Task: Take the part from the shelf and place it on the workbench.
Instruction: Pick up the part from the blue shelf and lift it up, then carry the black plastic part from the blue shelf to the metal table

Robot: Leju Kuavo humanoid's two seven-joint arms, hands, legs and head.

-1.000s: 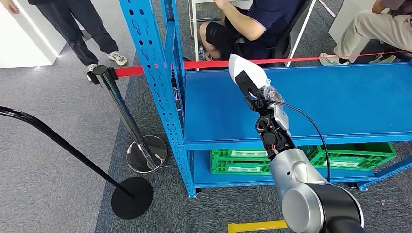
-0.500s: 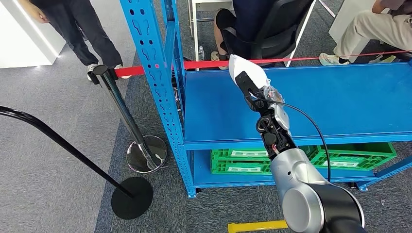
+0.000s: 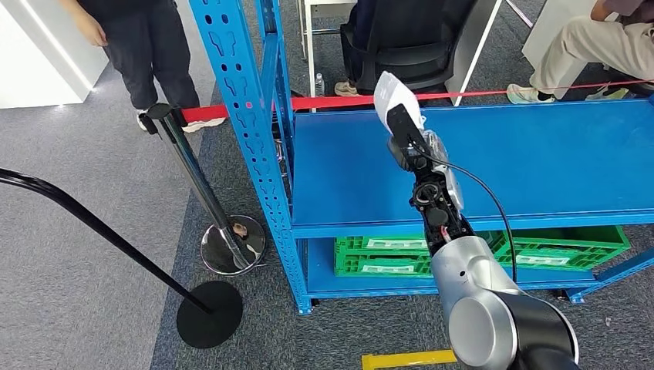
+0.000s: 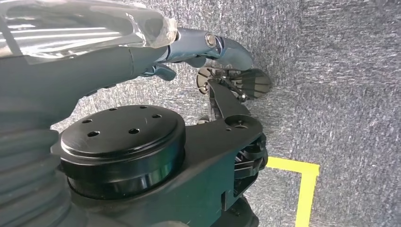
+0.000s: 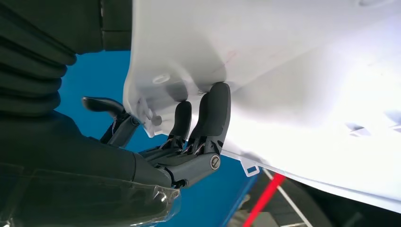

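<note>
starting at the left of the head view, a person [image 3: 146, 46] stands on the grey carpet behind a black stanchion post [image 3: 189, 173] whose red belt [image 3: 339, 100] runs rightward behind the blue shelf [image 3: 540, 162]. a second black pole [image 3: 100, 231] slants down to a round base on the floor. further right, the shelf's perforated blue upright [image 3: 239, 116] carries the wide blue deck, and green crates [image 3: 571, 247] sit on the level beneath it.

right of the upright, the right hand [image 3: 407, 135] is raised above the shelf deck and holds the white part [image 3: 393, 96] (the right wrist view shows its dark fingers [image 5: 215, 113] pressed flat against the part's pale underside, with the thumb on the far side of an edge). the part is lifted off the deck and held in the air, not resting on anything. the left hand [image 4: 208, 47] hangs toward the carpet; its fingers look curled with nothing in them, though i cannot tell for sure from that turned view.

as a judgement, the pick is done and the carry is in hand: the next move calls for drawing the part back away from the shelf without clipping the upright or the belt, then turning toward the workbench while keeping the grip steady on a broad, thin piece that could tilt or slip.

seated people [image 3: 609, 46] show at the far right. no brand, label or writing is readable anywhere.
</note>
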